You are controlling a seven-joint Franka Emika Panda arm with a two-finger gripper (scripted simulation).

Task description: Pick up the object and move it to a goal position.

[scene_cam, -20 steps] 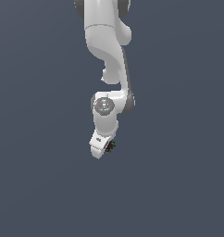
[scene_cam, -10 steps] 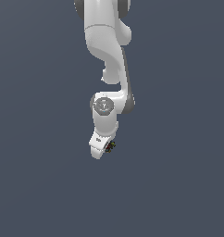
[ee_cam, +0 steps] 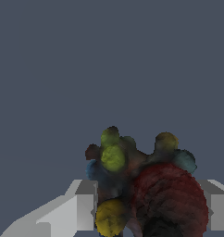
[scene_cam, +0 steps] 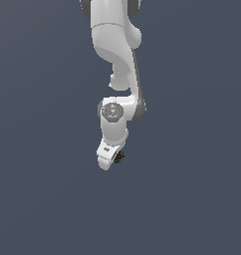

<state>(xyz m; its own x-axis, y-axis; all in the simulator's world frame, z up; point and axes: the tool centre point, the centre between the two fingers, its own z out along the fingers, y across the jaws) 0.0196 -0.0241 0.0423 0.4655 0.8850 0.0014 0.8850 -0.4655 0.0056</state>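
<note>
From my seat the object (ee_cam: 141,190) looks like a knobbly cluster of small rounded lobes, yellow-green, teal and dull red over a dark core, and I judge it to be light and stiff, with nothing about it that suggests it would crush. The bumpy surface is the worry: flat pads only meet a few high spots, so I expect it could pivot or roll between them if the arm swings sharply. The widest part, across the big red lobe and the yellow one beside it, seems the soundest place to pinch, and that is about where the fingers (ee_cam: 84,206) sit in the wrist view, one on each side with the lump filling the gap between them. I read the gripper (scene_cam: 116,158) as set to a wide span on the object, neither narrow nor fully shut. In the exterior view the lump shows only as a dark speck at the tip of the white hand, on the exterior view's right of it. I see only a flat grey background, no counter edge and no goal marker.
</note>
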